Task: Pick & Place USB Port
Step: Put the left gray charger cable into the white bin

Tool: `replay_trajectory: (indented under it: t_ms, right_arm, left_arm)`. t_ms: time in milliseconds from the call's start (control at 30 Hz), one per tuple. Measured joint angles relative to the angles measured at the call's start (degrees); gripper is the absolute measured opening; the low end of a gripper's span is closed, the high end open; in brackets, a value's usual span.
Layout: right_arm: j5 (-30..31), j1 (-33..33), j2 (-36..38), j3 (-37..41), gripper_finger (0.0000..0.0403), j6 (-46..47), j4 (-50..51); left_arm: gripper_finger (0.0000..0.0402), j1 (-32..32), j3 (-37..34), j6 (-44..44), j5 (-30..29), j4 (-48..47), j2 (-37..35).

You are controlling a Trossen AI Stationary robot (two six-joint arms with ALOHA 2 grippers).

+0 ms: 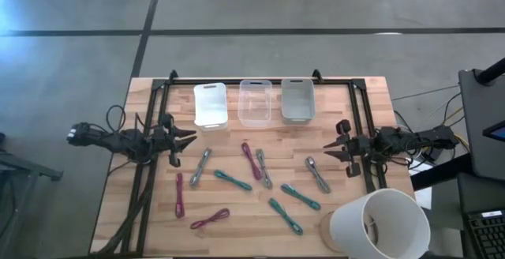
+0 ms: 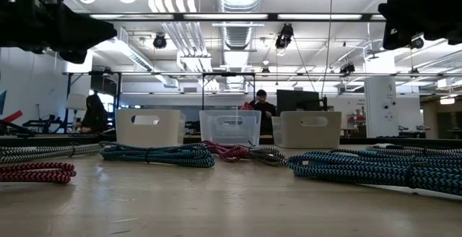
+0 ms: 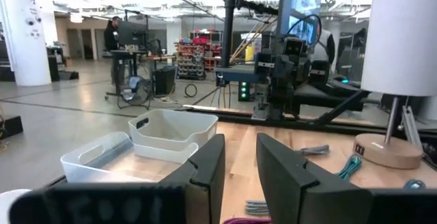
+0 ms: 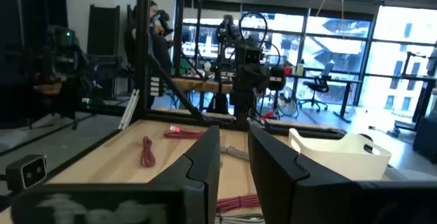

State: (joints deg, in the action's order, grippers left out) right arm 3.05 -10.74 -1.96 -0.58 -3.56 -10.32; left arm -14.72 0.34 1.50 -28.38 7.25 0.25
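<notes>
Both arms hover at the table's edges. The left gripper [image 1: 189,139] holds its fingers slightly apart on nothing, and the right gripper [image 1: 330,150] does likewise. Bundled braided USB cables [image 1: 252,161] lie scattered mid-table, near three plastic bins [image 1: 255,102]. A clean pick likely means descending over one isolated bundle's middle, avoiding neighbours.

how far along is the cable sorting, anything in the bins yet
Nothing looks done: the white bin, clear bin and grey bin all appear empty. Nothing is in hand either; the left tool and right tool are open, at opposite table edges, holding nothing. All is left: the cables, red, teal and grey, lie loose on the table.
</notes>
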Motion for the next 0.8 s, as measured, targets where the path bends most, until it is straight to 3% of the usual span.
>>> replay_trajectory:
  t_ms: [133,233,333,600,800]
  right_arm:
    - [2.4,0.0,-0.1,0.0,0.0082,-0.9,-2.4]
    - [9.3,0.0,-0.4,0.0,0.0089,4.0,-4.9]
    - [13.9,0.1,-1.1,0.0,0.0099,2.9,-6.5]
    - [12.9,0.0,-7.6,-0.7,0.0139,-1.1,-17.4]
    - [13.0,0.0,-16.4,-6.3,0.0168,-0.7,-16.5]
  left_arm:
    - [0.0090,0.0,0.0,-0.6,-1.1,0.4,0.0]
    - [0.0097,0.0,0.2,-4.7,-1.7,0.4,0.0]
    - [0.0119,0.0,1.6,-5.9,-1.7,-2.8,0.6]
    - [0.0198,0.0,8.3,-5.0,-1.9,-5.0,6.3]
    - [0.0212,0.0,14.0,-9.3,-2.8,-10.9,12.7]
